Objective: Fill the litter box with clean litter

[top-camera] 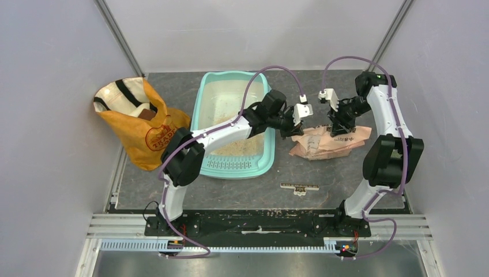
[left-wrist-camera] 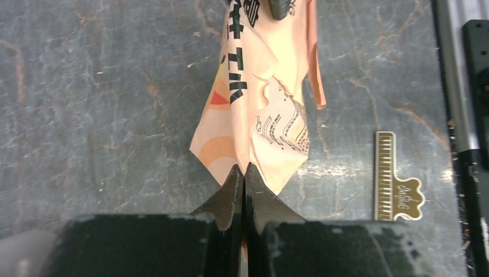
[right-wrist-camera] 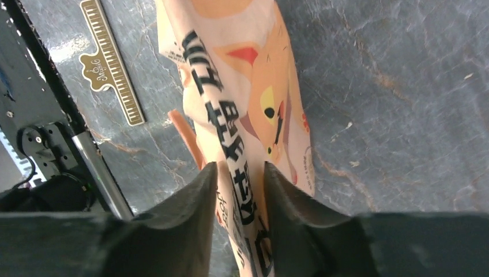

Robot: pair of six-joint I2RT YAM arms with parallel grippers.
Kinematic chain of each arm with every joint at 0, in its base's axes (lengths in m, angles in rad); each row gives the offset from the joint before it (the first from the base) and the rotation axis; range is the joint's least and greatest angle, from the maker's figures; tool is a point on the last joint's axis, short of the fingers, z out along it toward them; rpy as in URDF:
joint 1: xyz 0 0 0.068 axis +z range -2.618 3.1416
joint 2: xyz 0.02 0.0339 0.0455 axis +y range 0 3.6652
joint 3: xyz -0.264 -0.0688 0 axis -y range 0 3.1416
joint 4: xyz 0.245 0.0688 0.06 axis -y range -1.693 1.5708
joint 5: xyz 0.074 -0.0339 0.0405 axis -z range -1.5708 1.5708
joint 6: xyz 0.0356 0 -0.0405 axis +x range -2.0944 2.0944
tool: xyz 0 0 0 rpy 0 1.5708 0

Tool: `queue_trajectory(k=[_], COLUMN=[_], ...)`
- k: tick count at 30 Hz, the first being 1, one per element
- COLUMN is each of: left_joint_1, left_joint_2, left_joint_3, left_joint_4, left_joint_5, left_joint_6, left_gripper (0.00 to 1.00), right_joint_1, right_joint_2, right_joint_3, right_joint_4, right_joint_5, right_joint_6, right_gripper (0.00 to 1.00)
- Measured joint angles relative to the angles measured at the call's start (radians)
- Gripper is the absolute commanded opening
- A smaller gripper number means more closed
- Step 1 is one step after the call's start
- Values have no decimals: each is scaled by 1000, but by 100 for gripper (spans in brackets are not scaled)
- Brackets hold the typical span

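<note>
The mint-teal litter box (top-camera: 232, 75) lies at the table's middle, its grate end toward me. A thin layer of beige clean litter (top-camera: 239, 148) covers its near part. To its right is the crumpled pink-tan paper bag (top-camera: 326, 142) with printed text. My left gripper (top-camera: 286, 130) is shut on the bag's left end (left-wrist-camera: 254, 115), fingertips together on a thin fold. My right gripper (top-camera: 340, 126) is closing on a thicker fold of the bag (right-wrist-camera: 242, 86) at its far side. The bag stretches between them, low over the table.
An orange-yellow bag with black straps (top-camera: 138, 124) stands open at the left. A gold ruler-shaped clip (top-camera: 300, 187) lies on the table in front of the paper bag; it also shows in the left wrist view (left-wrist-camera: 392, 179) and the right wrist view (right-wrist-camera: 112, 63).
</note>
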Motion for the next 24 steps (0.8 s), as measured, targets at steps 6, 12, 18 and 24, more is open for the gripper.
queue_trajectory(k=[6,12,18,24], left_joint_1=[6,-1,-37,-80], left_joint_2=[0,-26,-231,-375], left_joint_3=[-43,-94,-309,-445], left_joint_4=[63,87,101,130], left_joint_5=[-55,-72,-125,-130], left_joint_6=[45,113,146,155], left_gripper=[2,73,74,73], right_joint_1=[-16,-26,-38,-41], right_joint_2=[15,19,21,21], right_joint_3=[-23,-18,-13,-13], right_joint_4=[25,17,7,-9], right_joint_5=[32,29,29,28], right_joint_6=[4,5,15,12], right_gripper=[0,2,62,76])
